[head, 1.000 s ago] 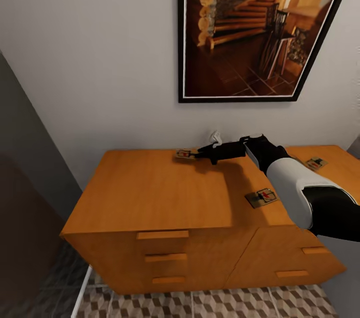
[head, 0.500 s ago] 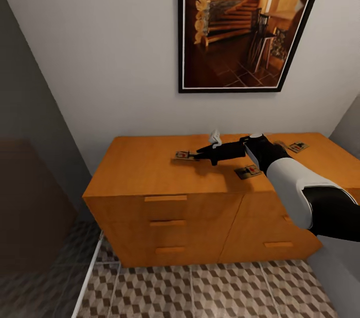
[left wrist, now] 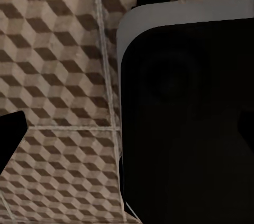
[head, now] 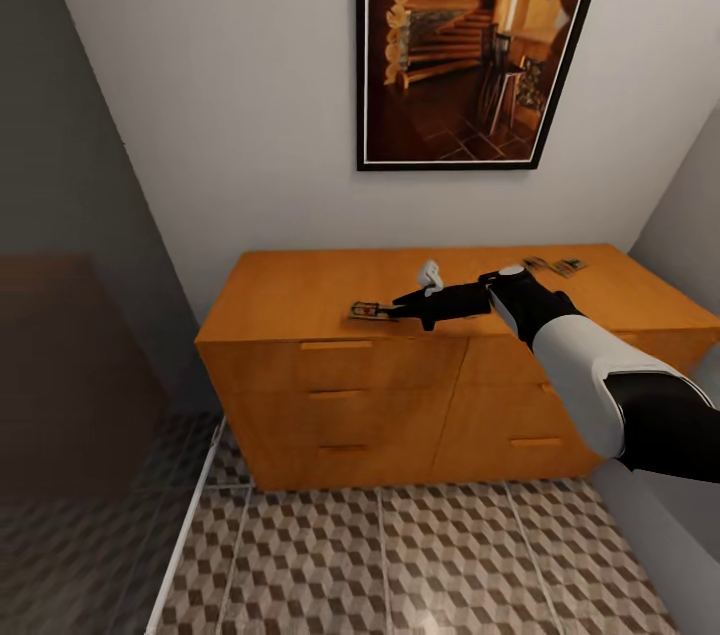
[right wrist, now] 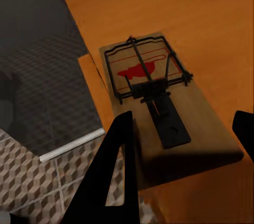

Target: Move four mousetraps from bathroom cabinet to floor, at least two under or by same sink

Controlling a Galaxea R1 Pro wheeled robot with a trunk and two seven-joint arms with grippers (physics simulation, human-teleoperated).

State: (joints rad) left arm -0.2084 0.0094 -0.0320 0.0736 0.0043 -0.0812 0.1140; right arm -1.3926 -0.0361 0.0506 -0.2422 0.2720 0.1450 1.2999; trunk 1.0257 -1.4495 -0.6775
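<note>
Presently my right fingers (head: 392,308) hold a trap up over the cabinet (head: 300,290), near its front edge, above the left drawers. Seen from my right wrist, the fingers (right wrist: 114,171) stand apart, one on each side of the trap's (right wrist: 159,102) near end, clamped on it. Two more traps (head: 556,265) lie at 1 o'clock, near the cabinet's back right corner. My left wrist looks down on the floor (left wrist: 58,75); I cannot tell my left fingers' state.
</note>
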